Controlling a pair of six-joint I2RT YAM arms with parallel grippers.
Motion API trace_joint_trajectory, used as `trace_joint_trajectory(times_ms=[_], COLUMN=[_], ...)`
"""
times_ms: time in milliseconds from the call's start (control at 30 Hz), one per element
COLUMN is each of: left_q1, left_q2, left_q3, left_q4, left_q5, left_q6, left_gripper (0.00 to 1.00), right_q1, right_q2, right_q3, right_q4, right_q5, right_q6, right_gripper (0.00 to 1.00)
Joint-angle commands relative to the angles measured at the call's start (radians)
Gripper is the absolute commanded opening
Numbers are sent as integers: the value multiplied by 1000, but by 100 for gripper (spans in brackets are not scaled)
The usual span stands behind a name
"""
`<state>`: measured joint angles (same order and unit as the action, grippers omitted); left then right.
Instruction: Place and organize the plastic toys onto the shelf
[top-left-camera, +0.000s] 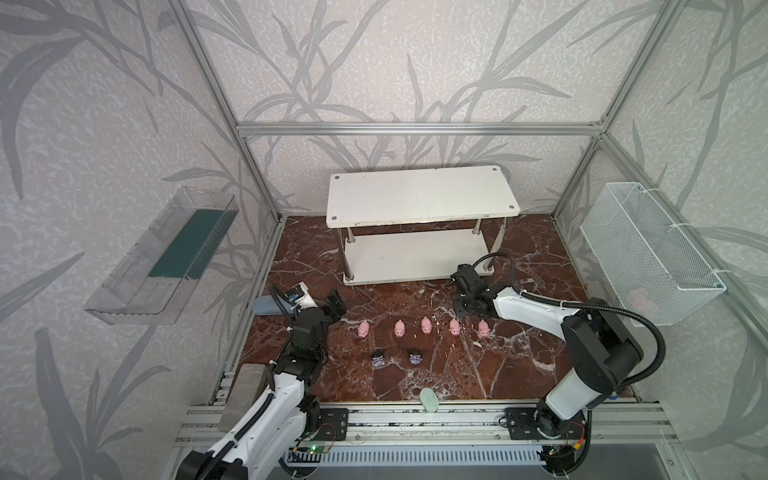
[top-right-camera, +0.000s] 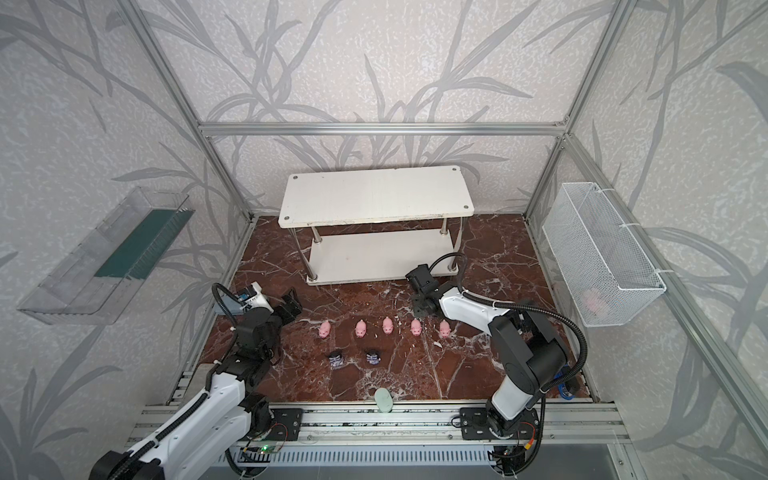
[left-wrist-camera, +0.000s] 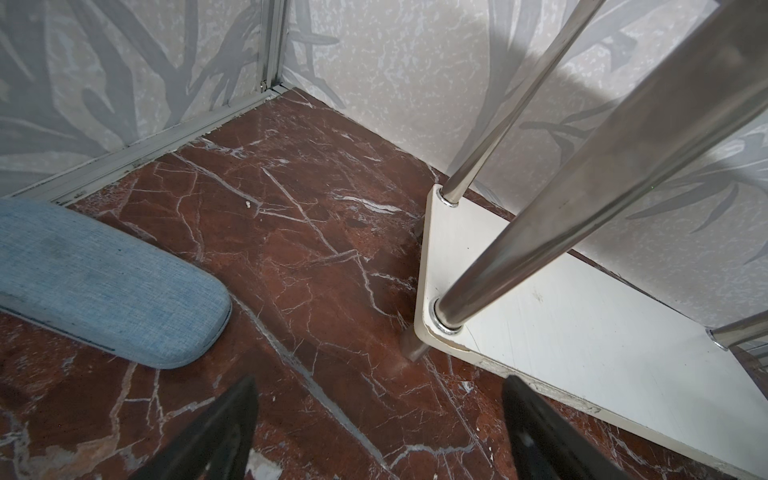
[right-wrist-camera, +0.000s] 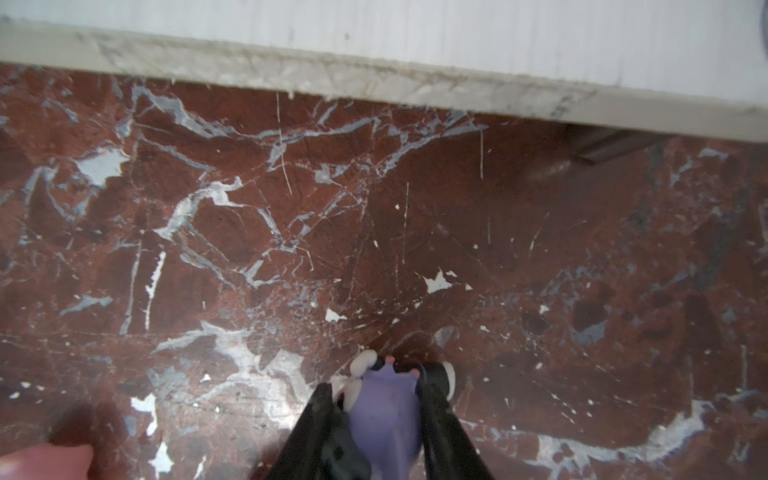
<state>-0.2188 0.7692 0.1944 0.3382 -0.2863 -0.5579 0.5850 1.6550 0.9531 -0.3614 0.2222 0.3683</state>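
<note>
Several pink pigs (top-left-camera: 426, 325) stand in a row on the marble floor in front of the shelf (top-left-camera: 419, 195), a white two-tier rack. Two dark purple figurines (top-left-camera: 379, 358) (top-left-camera: 414, 357) stand closer to the front. My right gripper (right-wrist-camera: 376, 388) is shut on a third purple figurine (right-wrist-camera: 384, 411), low over the floor just short of the shelf's lower board (right-wrist-camera: 374, 75). In both top views the gripper (top-left-camera: 463, 306) hides that toy. My left gripper (top-left-camera: 334, 305) hangs open and empty near the shelf's left front post (left-wrist-camera: 446, 320).
A grey-blue case (left-wrist-camera: 91, 282) lies by the left wall. A pale green oval (top-left-camera: 429, 400) sits at the front edge. A clear tray (top-left-camera: 162, 257) hangs on the left wall and a wire basket (top-left-camera: 648, 253) on the right. A grey block (top-left-camera: 245, 390) sits front left.
</note>
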Motion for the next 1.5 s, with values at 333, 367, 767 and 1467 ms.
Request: trace_joint_trajectory(times_ms=[333, 367, 767, 1467], left_q1=[6, 6, 7, 8], left_q2=[-18, -19, -3, 29], left_q3=[-20, -20, -16, -12], left_q4=[21, 20, 33, 55], left_q5=[-19, -19, -18, 1], left_q6=[-9, -8, -6, -16], left_gripper=[90, 90, 89, 90], right_q1=[-58, -58, -52, -5], right_q2=[61, 79, 60, -298], right_q3=[162, 167, 132, -100], right_q4=[-267, -270, -234, -80], right_q5=[-178, -180, -204, -165], right_q6=[-171, -173, -161, -46], right_gripper=[23, 23, 36, 52])
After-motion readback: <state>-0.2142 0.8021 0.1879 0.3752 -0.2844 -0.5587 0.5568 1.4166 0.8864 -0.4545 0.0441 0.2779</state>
